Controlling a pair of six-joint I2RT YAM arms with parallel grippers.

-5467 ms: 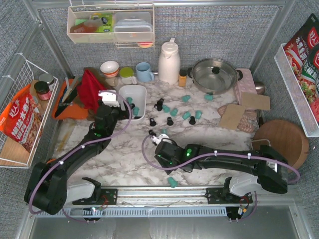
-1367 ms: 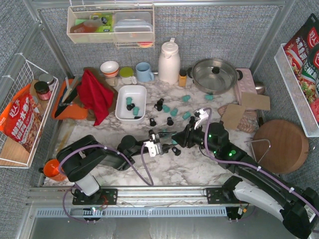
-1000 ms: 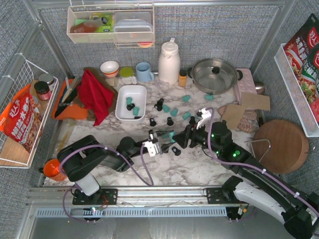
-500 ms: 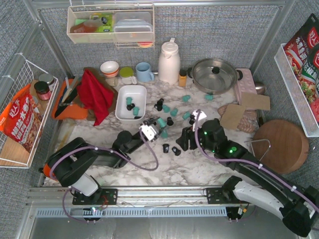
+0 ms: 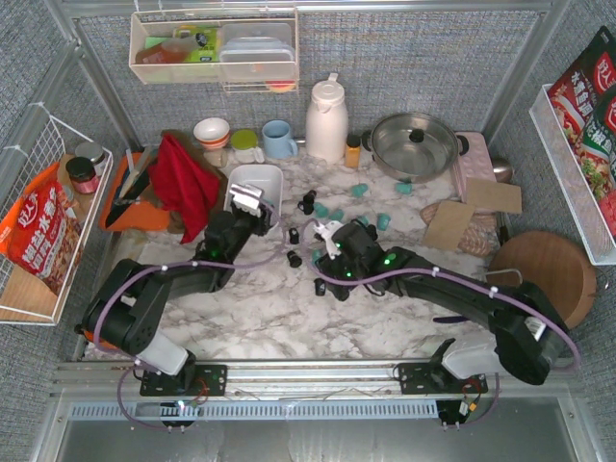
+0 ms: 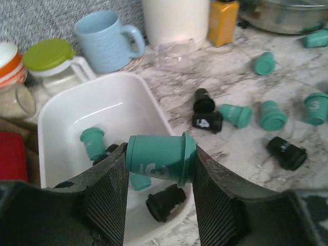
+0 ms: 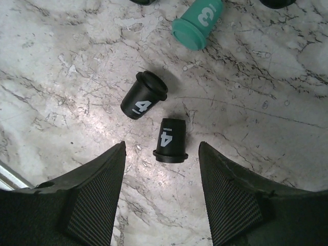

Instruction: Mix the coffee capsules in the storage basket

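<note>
The left gripper pinches a teal capsule set crosswise between its fingers, with the rim at the finger on the right of the wrist view. Under and beyond it lies the storage basket, holding a few more, teal and black; its far half is bare. The right gripper hangs with fingers spread over two black capsules lying on their sides on the marble. The nearer one points its rim back between the fingers, with open marble on both sides.
</note>
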